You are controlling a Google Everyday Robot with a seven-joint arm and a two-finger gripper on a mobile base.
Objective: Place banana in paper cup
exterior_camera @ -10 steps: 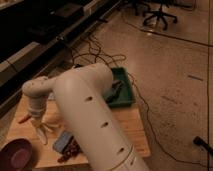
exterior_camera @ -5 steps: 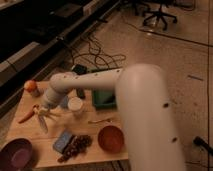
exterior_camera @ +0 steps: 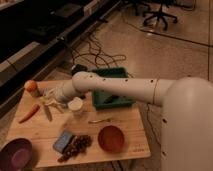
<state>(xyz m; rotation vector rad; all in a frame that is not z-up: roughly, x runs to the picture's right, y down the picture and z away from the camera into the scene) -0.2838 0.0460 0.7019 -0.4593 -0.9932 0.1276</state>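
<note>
Tool (exterior_camera: 50, 98) clenched on the one banana (exterior_camera: 47, 111), just beside the one paper cup (exterior_camera: 75, 104).

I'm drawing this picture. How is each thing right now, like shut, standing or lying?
pincer: shut, right by the banana, left of the cup.
banana: outside the cup.
cup: standing upright.
carrot: lying flat.
orange jar: standing upright.
red bowl: upright, empty.
purple bowl: upright.

The arm (exterior_camera: 125, 87) is a smooth white tube with rounded joints and small dark holes. Its pale gripper (exterior_camera: 51, 98) caps the narrow end, beside the paper cup (exterior_camera: 76, 104).
</note>
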